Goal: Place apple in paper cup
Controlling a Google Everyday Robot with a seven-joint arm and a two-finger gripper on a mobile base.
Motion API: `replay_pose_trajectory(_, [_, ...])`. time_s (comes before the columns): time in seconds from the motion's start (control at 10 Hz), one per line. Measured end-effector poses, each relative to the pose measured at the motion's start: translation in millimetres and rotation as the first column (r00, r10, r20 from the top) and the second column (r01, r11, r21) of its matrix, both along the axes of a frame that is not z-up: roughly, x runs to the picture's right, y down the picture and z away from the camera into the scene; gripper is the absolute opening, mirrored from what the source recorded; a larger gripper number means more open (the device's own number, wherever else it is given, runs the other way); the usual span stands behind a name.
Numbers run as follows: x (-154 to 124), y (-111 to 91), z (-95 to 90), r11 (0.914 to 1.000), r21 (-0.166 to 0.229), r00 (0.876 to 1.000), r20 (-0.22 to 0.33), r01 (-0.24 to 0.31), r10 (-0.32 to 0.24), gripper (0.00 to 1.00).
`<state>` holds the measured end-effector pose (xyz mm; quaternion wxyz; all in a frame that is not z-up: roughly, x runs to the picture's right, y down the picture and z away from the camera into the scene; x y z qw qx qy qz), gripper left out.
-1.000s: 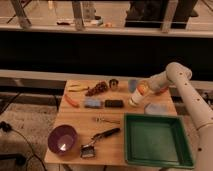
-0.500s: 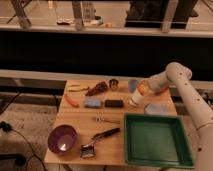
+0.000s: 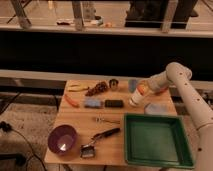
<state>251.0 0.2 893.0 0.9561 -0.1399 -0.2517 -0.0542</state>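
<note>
At the wooden table (image 3: 75,134), we see almost nothing change across the last second: the white arm (image 3: 186,95) reaches in from three o'clock and holds the same pose, its gripper (image 3: 145,90) hanging at the table's one o'clock corner. The apple (image 3: 142,89), orange-red with a yellowish patch, sits at the gripper's tip, directly above the paper cup (image 3: 135,99) and touching or just over its rim. We cannot tell whether the gripper is clamped on the fruit or has let go. We read the stillness as the release stage: the carry looks finished and the drop is not yet confirmed. The fruit looks about as wide as the cup's mouth, so in our judgement it may perch on the rim, or tip the light cup, rather than settle inside. Just beyond the paper cup, at its twelve o'clock, stands a pale blue cup (image 3: 133,84); the green tray (image 3: 129,150) lies at five o'clock and the purple bowl (image 3: 62,139) at seven o'clock.
</note>
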Motion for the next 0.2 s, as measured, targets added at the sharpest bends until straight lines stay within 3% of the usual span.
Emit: replay_pose_trajectory(0.2, [0.0, 0.0, 0.0, 1.0, 0.0, 1.0, 0.0, 0.0, 0.0, 0.35])
